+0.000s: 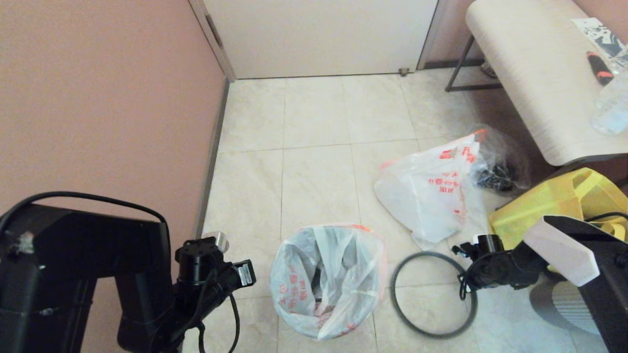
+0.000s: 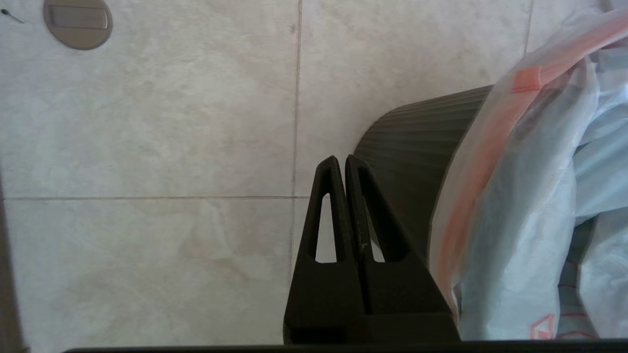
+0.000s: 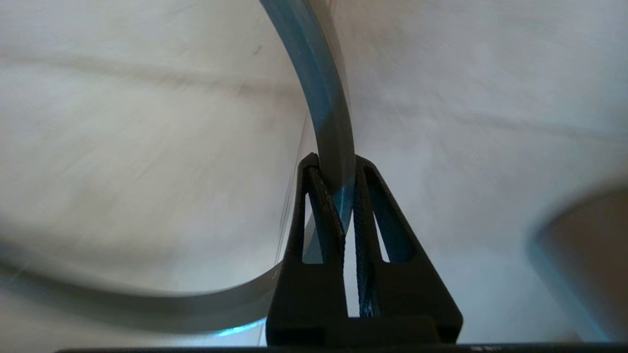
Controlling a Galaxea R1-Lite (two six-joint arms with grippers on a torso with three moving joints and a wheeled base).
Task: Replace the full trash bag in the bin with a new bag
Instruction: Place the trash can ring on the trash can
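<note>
bin mostly hidden under new bag, floor blurred in right wrist view

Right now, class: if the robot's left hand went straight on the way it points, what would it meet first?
Most likely the bare tiled floor beside the bin. The left hand, shut and empty, points just past the bin's ribbed wall, though depth is hard to judge.

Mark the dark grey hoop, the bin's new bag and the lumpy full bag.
Dark grey hoop (image 1: 398,313), head view, left arc.
New white bag with red prints (image 1: 294,274), head view, left side.
Lumpy translucent white full bag (image 1: 417,196), head view, middle.
</note>
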